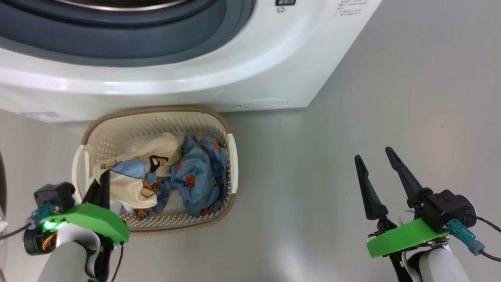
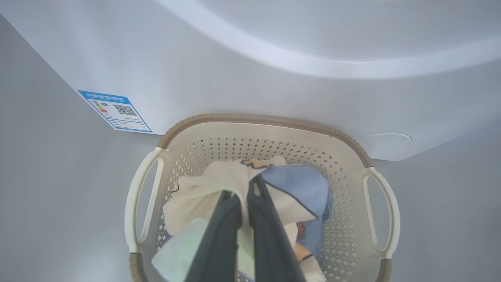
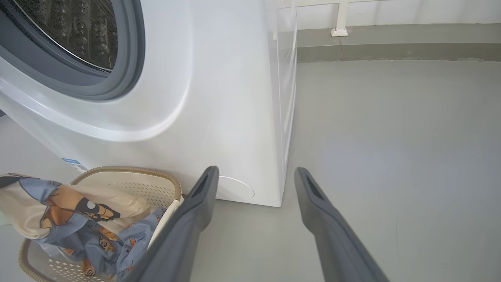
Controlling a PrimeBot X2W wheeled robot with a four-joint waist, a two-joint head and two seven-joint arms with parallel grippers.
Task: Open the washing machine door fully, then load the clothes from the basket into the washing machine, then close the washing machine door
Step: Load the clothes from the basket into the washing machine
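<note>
Clothes [image 1: 199, 176] in basket [image 1: 156, 111]; basket before washing machine [image 1: 242, 74] (perhaps touching its base).

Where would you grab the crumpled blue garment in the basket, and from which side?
I'd pinch a raised fold on top of the blue garment, coming straight down from above: it lies bunched low inside the basket, whose perforated walls block any sideways approach. The open right gripper is free.

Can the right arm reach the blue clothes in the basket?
Probably yes: the right tool is open, bare floor lies between it and the basket, and the blue clothes lie uncovered on the side nearest it.
</note>
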